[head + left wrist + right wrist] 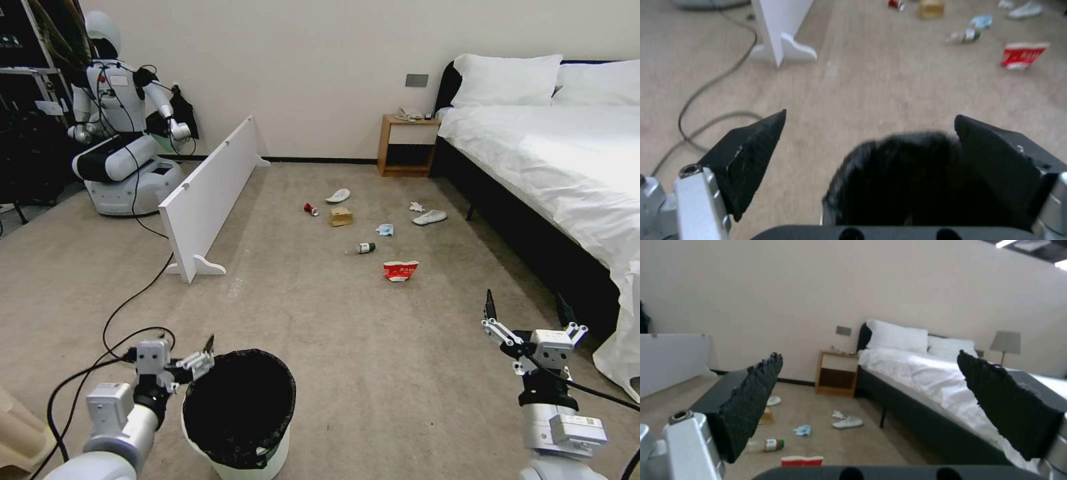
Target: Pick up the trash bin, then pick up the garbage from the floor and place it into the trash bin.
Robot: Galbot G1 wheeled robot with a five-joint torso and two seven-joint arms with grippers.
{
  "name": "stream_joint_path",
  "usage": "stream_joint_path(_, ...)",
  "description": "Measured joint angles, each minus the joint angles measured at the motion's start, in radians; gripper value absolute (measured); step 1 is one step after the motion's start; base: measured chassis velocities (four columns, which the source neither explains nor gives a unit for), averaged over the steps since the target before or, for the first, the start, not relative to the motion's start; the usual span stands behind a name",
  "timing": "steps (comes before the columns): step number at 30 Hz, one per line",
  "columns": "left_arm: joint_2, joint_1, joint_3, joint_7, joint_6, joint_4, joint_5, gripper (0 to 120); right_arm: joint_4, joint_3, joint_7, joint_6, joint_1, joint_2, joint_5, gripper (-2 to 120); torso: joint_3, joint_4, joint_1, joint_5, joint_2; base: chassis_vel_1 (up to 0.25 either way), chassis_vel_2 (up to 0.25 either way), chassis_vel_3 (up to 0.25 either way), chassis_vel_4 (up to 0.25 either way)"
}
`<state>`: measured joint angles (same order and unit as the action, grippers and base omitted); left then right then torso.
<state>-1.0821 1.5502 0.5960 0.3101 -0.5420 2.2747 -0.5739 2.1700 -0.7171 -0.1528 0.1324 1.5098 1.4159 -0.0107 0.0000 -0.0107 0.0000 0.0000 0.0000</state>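
Note:
The trash bin (240, 413), white with a black bag over its rim, stands on the carpet floor (373, 347) just in front of me. My left gripper (207, 360) is open at the bin's left rim; in the left wrist view the black rim (898, 173) lies between the spread fingers (751, 156). My right gripper (527, 301) hangs open in the air at the lower right, holding nothing. The garbage lies farther ahead: a red can (311, 209), cardboard box (341, 216), blue mask (385, 230), bottle (362, 249), red-white packet (400, 270), tissue (417, 207) and two slippers (430, 217).
A white board (207, 193) stands upright on the left, with another robot (120, 133) behind it. A black cable (133, 293) runs across the carpet toward my left arm. A bed (567, 173) fills the right side, with a nightstand (407, 143) at the wall.

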Motion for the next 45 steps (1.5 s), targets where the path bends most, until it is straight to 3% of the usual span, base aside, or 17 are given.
stream_joint_path(9, 0.001, -0.045, -0.039, 0.063, -0.086, -0.064, -0.115, 100, 0.000, -0.009, -0.002, 0.005, 0.022, 0.010, -0.007, 100, 0.000, -0.0001, 0.000, 0.0000, 0.000, 0.000, 0.000, 0.000, 0.000)
stream_joint_path(17, 0.000, -0.048, -0.051, 0.082, -0.121, -0.092, -0.157, 100, -0.013, -0.002, -0.001, 0.012, 0.022, 0.023, -0.001, 100, 0.000, 0.0000, 0.000, 0.0000, 0.000, 0.000, 0.000, 0.000, 0.000)
stream_joint_path(31, 0.005, -0.077, -0.053, 0.112, -0.156, -0.143, -0.228, 100, -0.011, -0.002, 0.000, 0.014, 0.027, 0.027, 0.000, 100, 0.000, 0.0000, 0.000, 0.0000, 0.000, 0.000, 0.000, 0.000, 0.000)
stream_joint_path(45, 0.000, -0.114, -0.069, 0.120, -0.169, -0.211, -0.242, 99, 0.003, -0.006, 0.001, 0.016, 0.051, 0.030, 0.005, 100, 0.000, -0.0001, 0.000, 0.0000, 0.000, 0.000, 0.000, 0.000, 0.000)
